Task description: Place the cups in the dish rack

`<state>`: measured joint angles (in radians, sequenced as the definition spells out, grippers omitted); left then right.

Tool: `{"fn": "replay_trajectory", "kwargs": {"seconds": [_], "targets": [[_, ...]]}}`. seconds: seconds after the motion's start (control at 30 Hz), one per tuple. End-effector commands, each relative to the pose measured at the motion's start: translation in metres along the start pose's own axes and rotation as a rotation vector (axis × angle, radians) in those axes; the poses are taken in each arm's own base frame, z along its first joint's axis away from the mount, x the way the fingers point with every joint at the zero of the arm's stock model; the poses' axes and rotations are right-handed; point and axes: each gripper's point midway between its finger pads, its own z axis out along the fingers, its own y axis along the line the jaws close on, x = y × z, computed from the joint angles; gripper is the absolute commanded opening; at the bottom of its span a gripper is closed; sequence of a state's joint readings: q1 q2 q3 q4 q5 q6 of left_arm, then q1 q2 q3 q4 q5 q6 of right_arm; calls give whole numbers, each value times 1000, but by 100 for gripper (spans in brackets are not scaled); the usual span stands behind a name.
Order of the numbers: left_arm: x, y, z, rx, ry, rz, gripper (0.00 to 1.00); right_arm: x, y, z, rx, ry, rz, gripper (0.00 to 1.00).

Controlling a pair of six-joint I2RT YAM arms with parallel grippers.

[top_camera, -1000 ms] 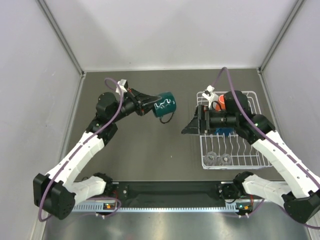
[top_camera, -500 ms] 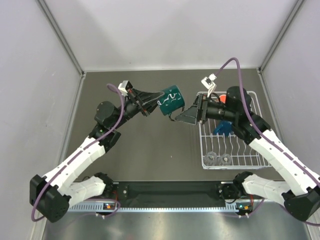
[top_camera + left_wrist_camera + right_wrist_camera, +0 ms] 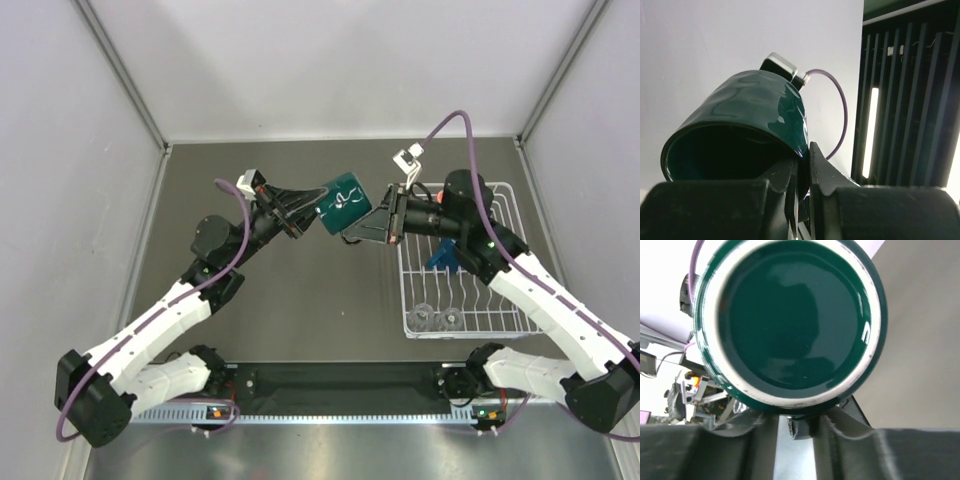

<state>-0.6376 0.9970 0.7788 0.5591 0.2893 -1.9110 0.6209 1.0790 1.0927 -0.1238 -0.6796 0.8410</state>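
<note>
A dark green cup (image 3: 343, 200) hangs on its side in mid-air over the table's middle, between both arms. My left gripper (image 3: 315, 208) is shut on its rim, one finger inside the mouth and one outside, as the left wrist view shows at the cup (image 3: 750, 115) and gripper (image 3: 805, 150). My right gripper (image 3: 352, 232) meets the cup's base (image 3: 790, 315) from the right; its fingers (image 3: 799, 422) are closed around the cup's handle (image 3: 801, 427) below the base. The white dish rack (image 3: 505, 318) lies at the right, holding a blue mug (image 3: 443, 257) and two clear glasses (image 3: 437, 318).
The right arm's wrist reaches over the back of the rack and hides what is there. Grey walls stand close on the left, back and right. The arm bases and a black rail run along the near edge.
The left arm has carried the green cup up and to the right. The right gripper moved up and left to meet it, and its jaws closed on the cup's handle.
</note>
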Motion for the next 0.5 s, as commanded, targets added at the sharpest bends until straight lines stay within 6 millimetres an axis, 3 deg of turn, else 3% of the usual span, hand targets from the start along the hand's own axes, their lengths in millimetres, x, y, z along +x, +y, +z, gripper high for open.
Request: {"fn": "replay_trajectory", "kwargs": {"seconds": [0.0, 0.07, 0.13, 0.23, 0.27, 0.3, 0.37, 0.4, 0.47], "targets": [[28, -38, -9, 146, 86, 27, 0, -12, 15, 4, -35, -44, -57, 23], [28, -33, -7, 129, 92, 29, 0, -14, 7, 1, 20, -62, -79, 17], [30, -26, -7, 103, 107, 28, 0, -16, 3, 0, 55, -66, -91, 0], [30, -13, -9, 55, 113, 31, 31, -20, -8, -4, 131, -87, -108, 0], [28, -7, -11, 38, 107, 31, 59, -24, -10, -7, 153, -108, -128, 0], [27, -1, -12, 18, 99, 27, 69, -23, -14, -11, 187, -112, -127, 0], [24, 6, -18, -8, 74, 27, 85, -36, -23, -19, 263, -162, -159, 0], [18, 11, -22, -39, 35, 19, 98, -34, -34, -24, 315, -149, -146, 0], [10, 26, -29, -95, -13, -3, 99, -47, -50, -34, 412, -181, -161, 0]]}}
